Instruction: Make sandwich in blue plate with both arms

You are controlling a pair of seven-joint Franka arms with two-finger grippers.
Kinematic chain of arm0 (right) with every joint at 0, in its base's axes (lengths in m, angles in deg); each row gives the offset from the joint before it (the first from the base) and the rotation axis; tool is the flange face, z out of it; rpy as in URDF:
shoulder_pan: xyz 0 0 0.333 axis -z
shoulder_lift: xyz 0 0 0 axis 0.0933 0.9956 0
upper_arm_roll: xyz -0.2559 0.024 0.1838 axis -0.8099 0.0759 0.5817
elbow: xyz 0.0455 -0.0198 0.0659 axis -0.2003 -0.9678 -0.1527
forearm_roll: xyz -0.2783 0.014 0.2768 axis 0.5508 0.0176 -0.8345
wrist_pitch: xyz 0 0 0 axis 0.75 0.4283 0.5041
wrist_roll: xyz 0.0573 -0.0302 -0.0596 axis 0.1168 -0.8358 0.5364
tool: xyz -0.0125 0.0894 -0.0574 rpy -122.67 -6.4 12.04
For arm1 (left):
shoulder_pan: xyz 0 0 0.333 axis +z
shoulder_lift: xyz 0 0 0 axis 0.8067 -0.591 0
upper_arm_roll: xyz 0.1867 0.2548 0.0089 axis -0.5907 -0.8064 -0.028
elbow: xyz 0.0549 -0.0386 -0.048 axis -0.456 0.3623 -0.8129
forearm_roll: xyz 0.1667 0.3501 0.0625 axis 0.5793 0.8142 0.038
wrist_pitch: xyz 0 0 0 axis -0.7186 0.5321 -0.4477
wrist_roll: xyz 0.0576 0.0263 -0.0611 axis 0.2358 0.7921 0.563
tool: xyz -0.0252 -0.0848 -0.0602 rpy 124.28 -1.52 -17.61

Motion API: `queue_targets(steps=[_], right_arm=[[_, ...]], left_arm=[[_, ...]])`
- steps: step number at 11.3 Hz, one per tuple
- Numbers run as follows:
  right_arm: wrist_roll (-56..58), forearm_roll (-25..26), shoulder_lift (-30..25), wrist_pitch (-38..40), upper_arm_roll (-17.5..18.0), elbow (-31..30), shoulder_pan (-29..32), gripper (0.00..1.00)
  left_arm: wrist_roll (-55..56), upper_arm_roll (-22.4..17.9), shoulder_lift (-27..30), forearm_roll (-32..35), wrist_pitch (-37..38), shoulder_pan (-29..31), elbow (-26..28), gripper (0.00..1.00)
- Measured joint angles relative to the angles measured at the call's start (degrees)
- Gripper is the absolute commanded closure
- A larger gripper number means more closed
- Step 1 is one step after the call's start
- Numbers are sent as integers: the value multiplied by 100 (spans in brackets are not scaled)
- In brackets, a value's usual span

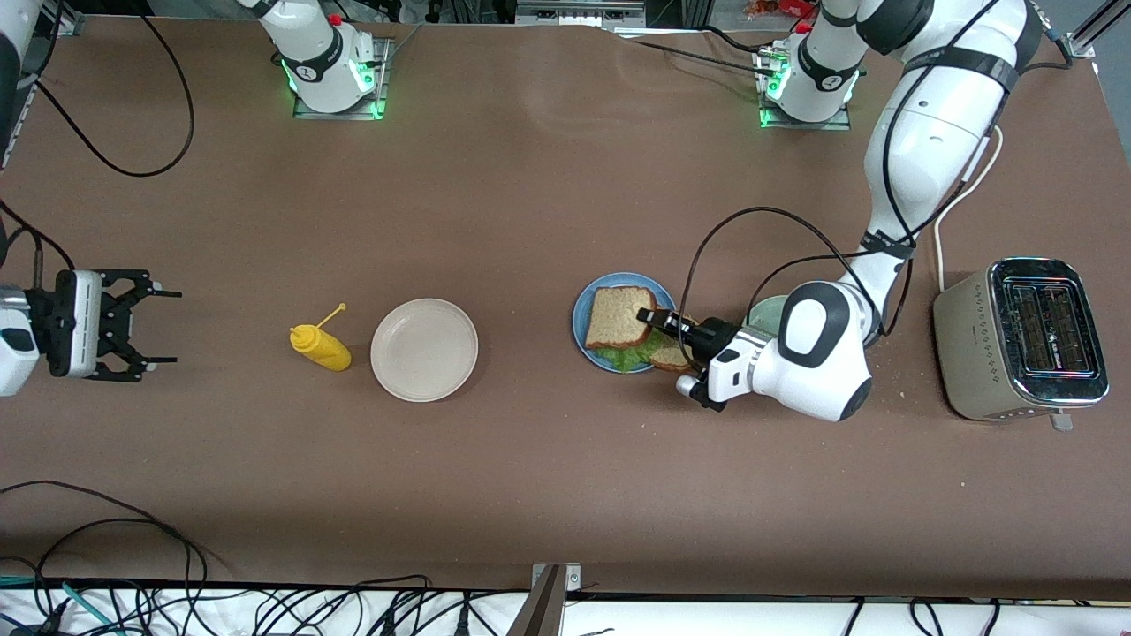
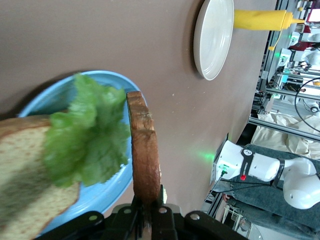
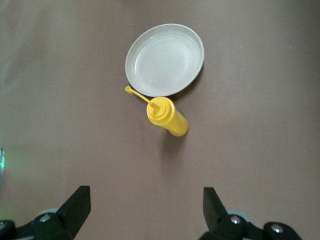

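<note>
While the left claw (image 1: 652, 316) hangs low over the blue plate (image 1: 583, 311), its fingers are pinched tight on the edge of a slice of wholemeal bread (image 1: 620, 316). From the left wrist view that top slice (image 2: 145, 152) stands on edge, crust toward the camera, tilted above the ruffled lettuce leaf (image 2: 90, 142). Lettuce lies on the lower slice (image 2: 30, 180), which rests flat in the blue plate (image 2: 117, 187). Plate sits on the brown desk (image 1: 530, 194) toward the left arm's end, just beside a pale green plate (image 1: 764, 311) and well apart from a toaster (image 1: 1020, 340).

Right claw (image 1: 163, 327) moves at the right arm's end of the desk, fingers (image 3: 75, 207) spread wide, holding nothing. A yellow squeeze bottle (image 1: 320, 347) and a cream-white plate (image 1: 424, 349) lie between it and the blue plate.
</note>
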Motion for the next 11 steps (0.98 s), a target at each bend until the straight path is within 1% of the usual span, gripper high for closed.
queue_targets(steps=[3, 4, 6, 8, 9, 11], right_arm=[[-2179, 607, -817, -40, -85, -278, -390, 0], [-2934, 898, -1072, -64, -86, -402, -521, 0], [-4590, 1393, -1630, -131, -81, -726, -885, 0], [-5939, 1684, -2104, -153, -74, -1015, -1236, 0], [-6411, 1886, -2248, -204, -36, -1098, -1341, 0], [-7220, 2246, -2385, -326, 214, -1178, -1402, 0]], left_arm=[[-359, -47, -66, 2, 0, 196, 164, 0], [-436, -48, -61, 127, 0, 223, 158, 0], [-474, -42, 26, 574, 0, 225, 99, 0], [-471, -41, 232, 891, -1, 225, 62, 0], [-421, -42, 369, 1127, -1, 226, 45, 0], [-5, -37, 751, 1848, 26, 228, 11, 0]])
